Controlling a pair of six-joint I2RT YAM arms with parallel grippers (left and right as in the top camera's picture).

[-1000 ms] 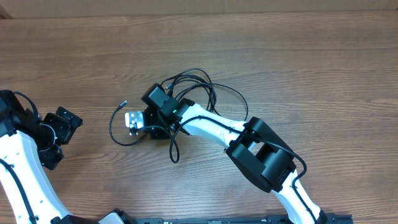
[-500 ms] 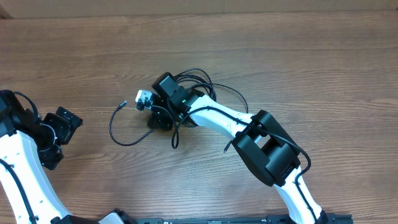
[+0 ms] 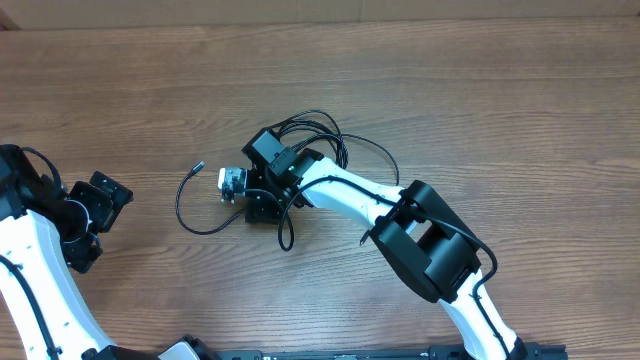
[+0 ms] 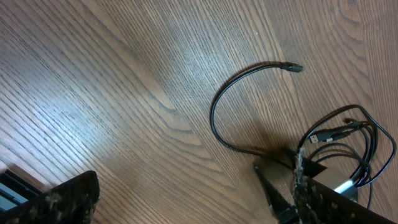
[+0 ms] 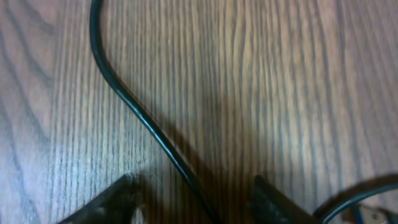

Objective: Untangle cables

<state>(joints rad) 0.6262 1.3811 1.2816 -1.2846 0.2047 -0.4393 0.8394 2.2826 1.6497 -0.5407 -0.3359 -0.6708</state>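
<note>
Right gripper (image 5: 194, 198) spread above the cables (image 3: 320, 133)
We see one black cable (image 5: 127, 102) running between its parted fingers (image 5: 115, 198) on the wooden table (image 5: 280, 74) (no contact we can make out); left gripper (image 3: 100, 218) gapes wide, well apart from them.

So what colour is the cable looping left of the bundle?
Black; the cable shows clearest in the left wrist view.

A: Which colour are the cables (image 3: 179, 210)?
B: Black, all of them — only a plug end (image 4: 317, 137) looks silvery.
A: And the desk (image 3: 500, 100)?
B: Brown wood, with darker grain lines running across it.
A: The arms?
B: The right arm (image 3: 345, 190) and the left arm (image 3: 28, 268) are white with black joints — the right hand (image 5: 189, 208) is black too.
</note>
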